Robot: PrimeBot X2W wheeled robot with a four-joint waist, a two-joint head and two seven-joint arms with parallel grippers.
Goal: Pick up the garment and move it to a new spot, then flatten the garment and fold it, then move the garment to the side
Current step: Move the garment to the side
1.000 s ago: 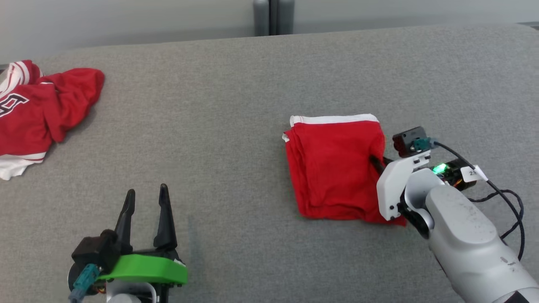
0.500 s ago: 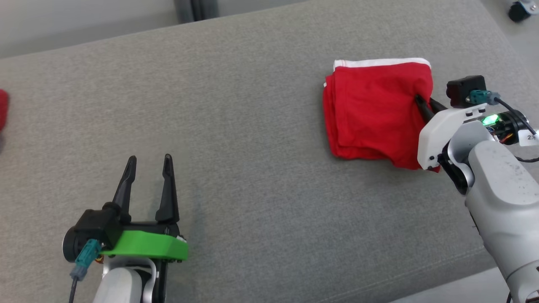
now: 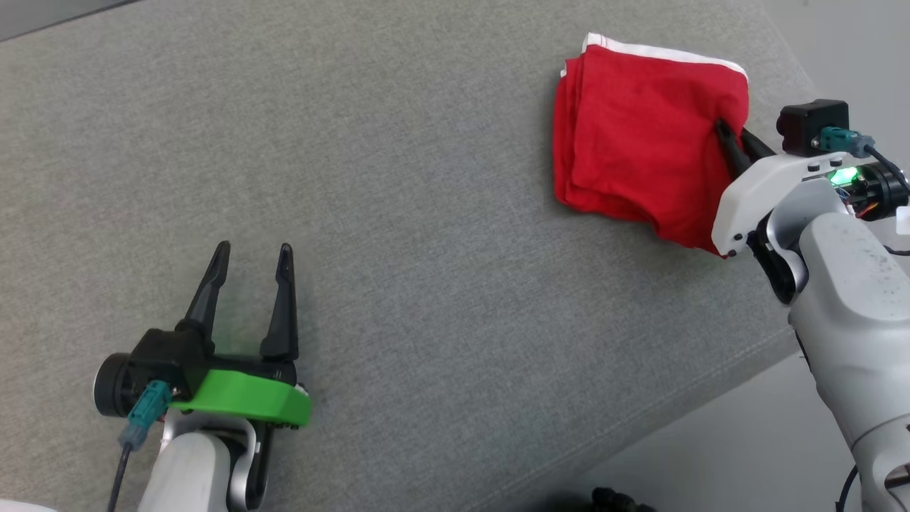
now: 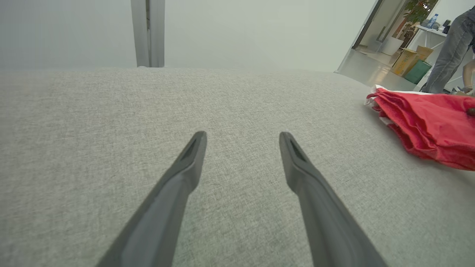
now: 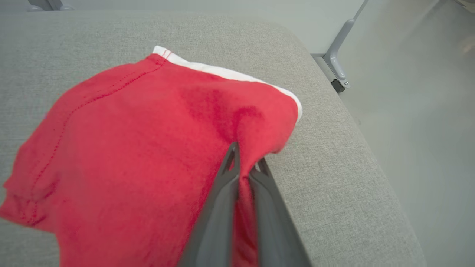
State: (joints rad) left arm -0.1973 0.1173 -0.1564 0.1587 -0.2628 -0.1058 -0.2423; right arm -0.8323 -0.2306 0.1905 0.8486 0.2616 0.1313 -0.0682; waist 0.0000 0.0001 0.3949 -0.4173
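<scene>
Pale grey forearms (image 3: 853,299) carry dark tapered fingers (image 3: 283,299), one green bracket (image 3: 249,402), teal plugs (image 3: 144,416).

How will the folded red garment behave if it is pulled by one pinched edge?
Probably floppy: the folded red garment puckers where the right pincer pinches its edge. Its stacked layers, seen in the left wrist view, may slide apart if lifted from one point. It looks thin, so likely light; the woven grey cushion may drag on it.

The left gripper (image 3: 254,247) sits at the near left, fingers spread wide and pointing away. The right gripper (image 3: 732,129), at the far right on a pale forearm, pinches the garment (image 3: 640,128) at its right edge.
</scene>
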